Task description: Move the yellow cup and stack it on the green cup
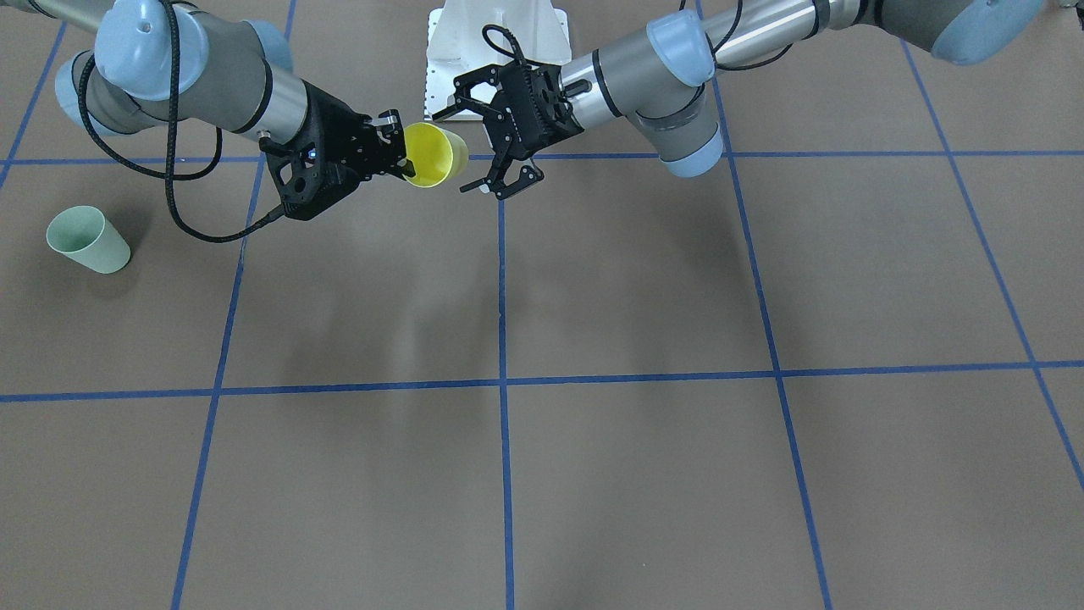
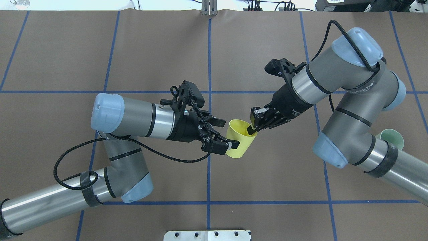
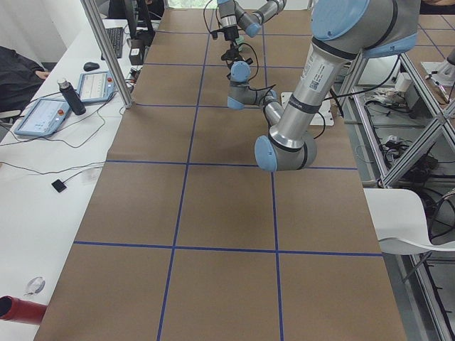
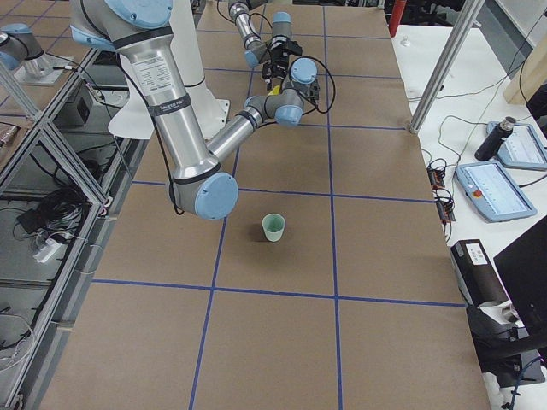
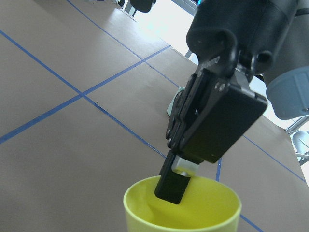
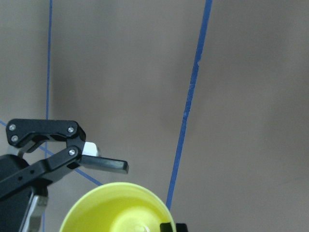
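The yellow cup (image 2: 239, 140) hangs on its side above the table's middle, rim toward the right arm. My right gripper (image 2: 251, 129) is shut on its rim wall, one finger inside the cup; the front view (image 1: 405, 161) shows the same. My left gripper (image 2: 230, 134) is open, its fingers spread either side of the cup's base and apart from it, as the right wrist view shows by one finger (image 6: 104, 164). The green cup (image 1: 89, 240) stands upright on the table by the right arm, partly hidden in the overhead view (image 2: 393, 138).
The brown table carries a blue tape grid. The robot's white base plate (image 2: 207, 235) sits at the near edge. Beyond the far edge, a side bench holds tablets (image 4: 496, 188) and a bottle (image 4: 498, 137). Metal frame posts (image 4: 436, 77) stand there too.
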